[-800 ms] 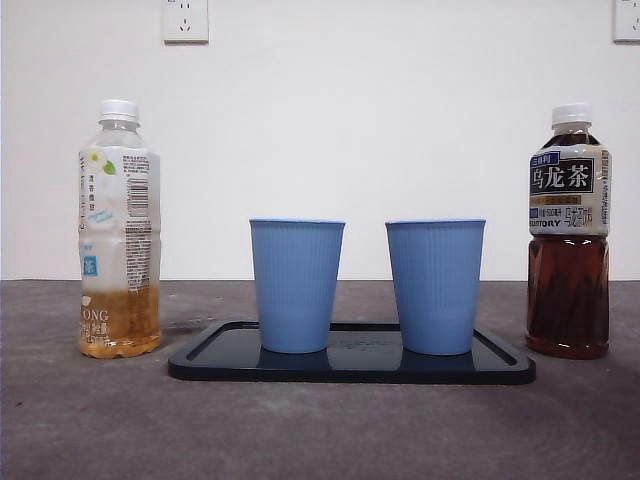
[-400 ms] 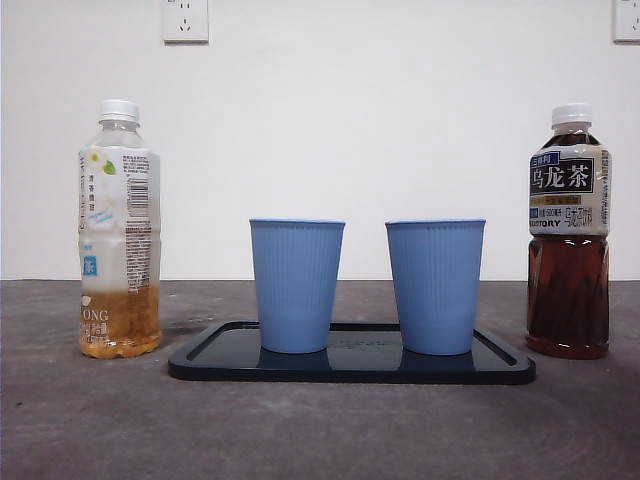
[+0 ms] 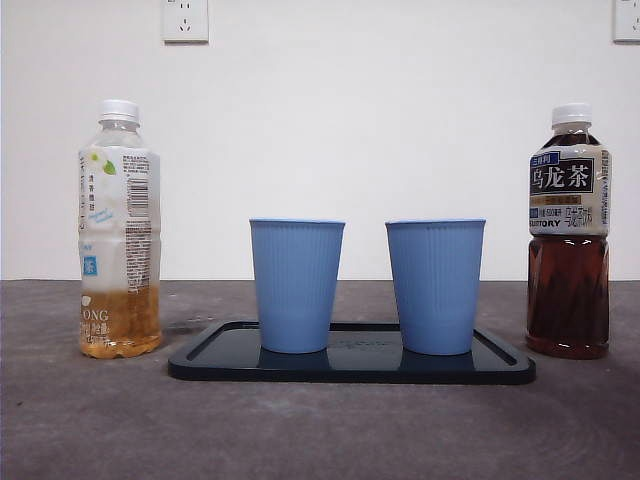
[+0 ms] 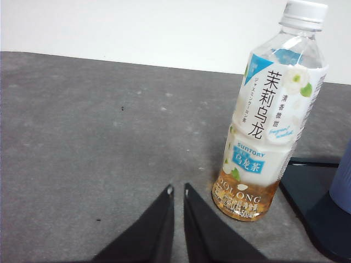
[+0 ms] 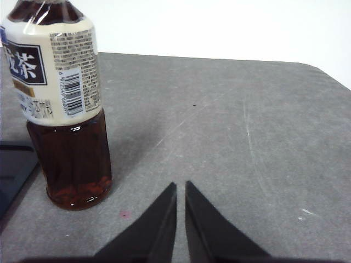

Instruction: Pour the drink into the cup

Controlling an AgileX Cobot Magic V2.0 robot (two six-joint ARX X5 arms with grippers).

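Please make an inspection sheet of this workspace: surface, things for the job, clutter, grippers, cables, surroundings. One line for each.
Surface: grey table, a few small specks.
Job's things: jasmine tea bottle, capped, about a quarter full; dark oolong bottle, capped, nearly full; two blue cups upright side by side on a black tray; their insides cannot be seen.
Clutter: nothing seen.
Grippers: left gripper shut, near the jasmine tea bottle, not touching; right gripper shut, near the dark oolong bottle, not touching.
Cables: nothing seen.
Surroundings: white wall, two sockets.
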